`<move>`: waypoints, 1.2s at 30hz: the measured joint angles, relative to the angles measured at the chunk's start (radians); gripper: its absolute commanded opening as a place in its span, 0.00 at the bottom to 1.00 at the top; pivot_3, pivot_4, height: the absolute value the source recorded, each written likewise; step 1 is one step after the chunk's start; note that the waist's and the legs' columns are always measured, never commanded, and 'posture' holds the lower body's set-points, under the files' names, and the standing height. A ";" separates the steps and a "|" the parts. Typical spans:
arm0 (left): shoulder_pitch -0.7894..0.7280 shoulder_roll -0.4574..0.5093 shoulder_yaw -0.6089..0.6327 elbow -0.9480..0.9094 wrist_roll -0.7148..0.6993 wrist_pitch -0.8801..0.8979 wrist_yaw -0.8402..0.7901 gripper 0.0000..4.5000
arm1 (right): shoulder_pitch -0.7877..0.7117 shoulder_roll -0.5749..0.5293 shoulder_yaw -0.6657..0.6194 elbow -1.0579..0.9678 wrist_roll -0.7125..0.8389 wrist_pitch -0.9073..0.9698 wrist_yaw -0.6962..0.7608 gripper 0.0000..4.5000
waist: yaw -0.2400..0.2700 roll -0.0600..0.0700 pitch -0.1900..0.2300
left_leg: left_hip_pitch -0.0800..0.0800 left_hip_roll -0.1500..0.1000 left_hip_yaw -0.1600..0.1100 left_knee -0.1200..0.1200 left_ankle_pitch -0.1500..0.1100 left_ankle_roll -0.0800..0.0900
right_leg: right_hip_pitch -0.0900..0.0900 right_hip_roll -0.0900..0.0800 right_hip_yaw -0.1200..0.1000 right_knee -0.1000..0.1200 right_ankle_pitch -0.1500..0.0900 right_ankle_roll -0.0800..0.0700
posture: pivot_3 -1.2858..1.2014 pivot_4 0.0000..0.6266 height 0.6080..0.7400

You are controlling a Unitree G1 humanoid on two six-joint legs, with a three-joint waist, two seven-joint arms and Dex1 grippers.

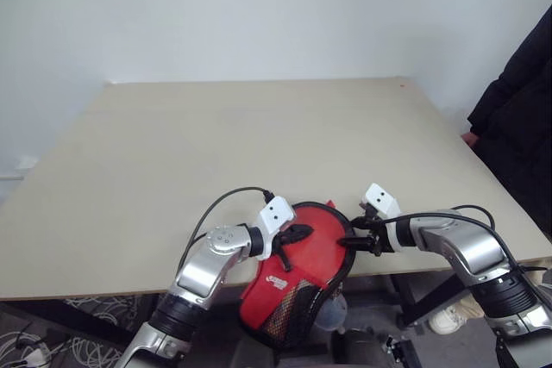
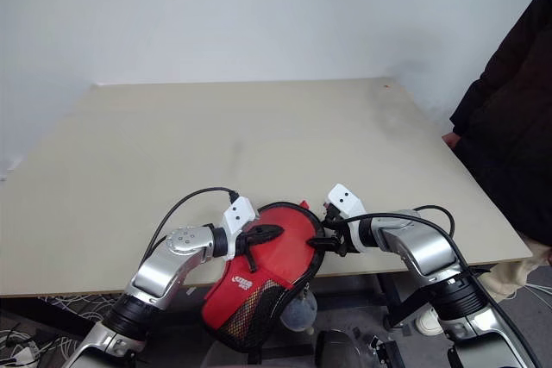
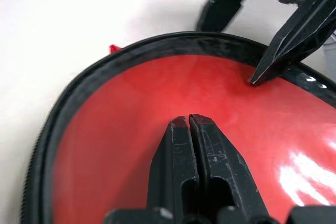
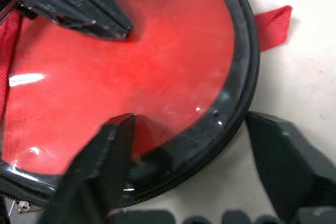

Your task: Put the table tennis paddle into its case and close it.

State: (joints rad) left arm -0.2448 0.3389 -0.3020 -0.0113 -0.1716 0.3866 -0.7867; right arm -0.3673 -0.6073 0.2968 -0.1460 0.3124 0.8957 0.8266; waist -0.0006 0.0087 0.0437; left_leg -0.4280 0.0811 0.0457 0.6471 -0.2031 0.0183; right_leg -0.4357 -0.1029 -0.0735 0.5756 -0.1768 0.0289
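Observation:
The case (image 1: pixel 291 306), black-rimmed with a mesh and red logo panel, lies at the table's near edge, its handle end hanging over the edge. Through its clear side the table tennis paddle (image 1: pixel 317 252) shows its red face (image 3: pixel 131 129). My left gripper (image 1: pixel 298 233) is shut, its tips (image 3: pixel 188 121) resting on the clear side over the red face. At the case's right rim, my right gripper (image 1: pixel 349 240) is open. It straddles the black zip rim (image 4: pixel 236 103), one finger (image 4: pixel 113 145) over the clear side, the other (image 4: pixel 278 150) over the table.
The tan table (image 1: pixel 259 144) stretches away behind the case. A person in a dark coat (image 1: pixel 517 127) stands at its right side. A red fabric tab (image 4: pixel 273 19) sticks out from the case's rim. Cables (image 1: pixel 86 351) lie on the floor below.

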 measured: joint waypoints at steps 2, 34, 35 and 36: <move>-0.006 -0.003 0.020 0.001 -0.006 0.001 0.004 0.00 | 0.000 0.000 -0.002 -0.001 0.001 -0.001 -0.002 0.43 | 0.000 0.000 0.000 | 0.000 0.000 0.000 0.002 0.000 0.000 | -0.001 0.000 0.000 0.001 0.002 -0.001 | 0.52 0.00 0.88; -0.041 -0.005 0.093 0.025 -0.029 -0.003 0.023 0.00 | -0.538 0.333 0.078 0.702 -0.180 -0.285 -0.038 0.01 | -0.002 -0.002 0.001 | 0.000 -0.001 -0.002 0.015 -0.007 -0.011 | -0.012 0.001 0.003 0.017 0.031 -0.007 | 0.52 0.00 0.88; -0.040 -0.004 0.093 0.023 -0.029 -0.003 0.024 0.00 | -0.563 0.356 0.076 0.756 -0.195 -0.314 -0.055 0.01 | -0.003 -0.002 0.001 | 0.000 -0.001 -0.002 0.015 -0.007 -0.011 | -0.013 0.002 0.003 0.018 0.032 -0.008 | 0.52 0.00 0.88; -0.040 -0.005 0.093 0.021 -0.029 -0.003 0.024 0.00 | -0.577 0.370 0.074 0.786 -0.200 -0.334 -0.067 0.01 | -0.003 -0.002 0.001 | 0.000 -0.001 -0.002 0.014 -0.007 -0.011 | -0.014 0.002 0.003 0.019 0.032 -0.008 | 0.52 0.00 0.88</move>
State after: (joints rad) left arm -0.2843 0.3335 -0.2094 0.0102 -0.2003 0.3839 -0.7625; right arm -0.9439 -0.2377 0.3710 0.6405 0.1121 0.5621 0.7593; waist -0.0036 0.0067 0.0448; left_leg -0.4280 0.0800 0.0440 0.6613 -0.2099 0.0069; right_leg -0.4492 -0.1012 -0.0704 0.5946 -0.1444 0.0210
